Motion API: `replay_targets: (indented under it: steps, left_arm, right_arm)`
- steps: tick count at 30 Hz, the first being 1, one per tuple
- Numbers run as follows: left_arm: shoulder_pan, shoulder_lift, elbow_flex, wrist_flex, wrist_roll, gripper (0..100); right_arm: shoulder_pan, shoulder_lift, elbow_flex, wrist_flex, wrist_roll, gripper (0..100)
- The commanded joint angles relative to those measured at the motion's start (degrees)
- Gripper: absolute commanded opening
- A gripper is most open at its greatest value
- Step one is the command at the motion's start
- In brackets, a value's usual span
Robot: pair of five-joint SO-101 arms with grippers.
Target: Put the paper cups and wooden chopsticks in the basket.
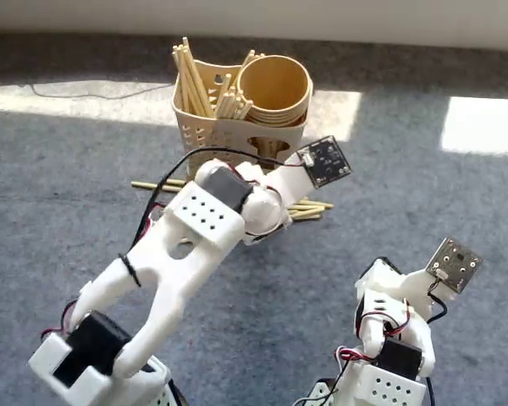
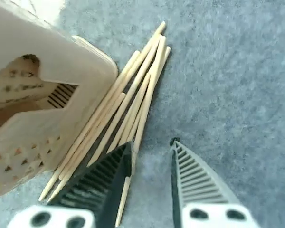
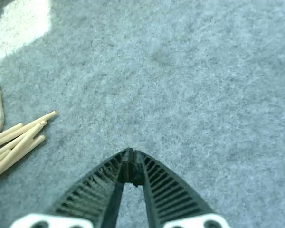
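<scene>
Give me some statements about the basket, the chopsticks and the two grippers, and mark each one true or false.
1. The paper cups sit stacked inside the basket. True.
2. Every chopstick is already in the basket. False: loose chopsticks lie on the carpet beside it.
3. The left gripper is open, close to the loose chopsticks. True.
4. The right gripper holds a chopstick. False: it is shut on nothing, above bare carpet.

Matt wooden chopsticks (image 2: 133, 95); smooth plastic basket (image 1: 205, 131); fuzzy grey carpet (image 3: 190, 71).
</scene>
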Motion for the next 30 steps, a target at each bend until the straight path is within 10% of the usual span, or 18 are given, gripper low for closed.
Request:
replay_targets:
  steps: [1, 30]
  left_arm:
    - [0.1, 6.8, -4.7, -1.4, -1.0, 14]
    - [0.1, 47.2, -41.2, 10.5, -3.8, 3]
  right_arm:
    - [0.5, -0.6, 5.9, -1.9, 0.0, 0.6]
    - [0.5, -0.6, 5.9, -1.9, 0.0, 0.6]
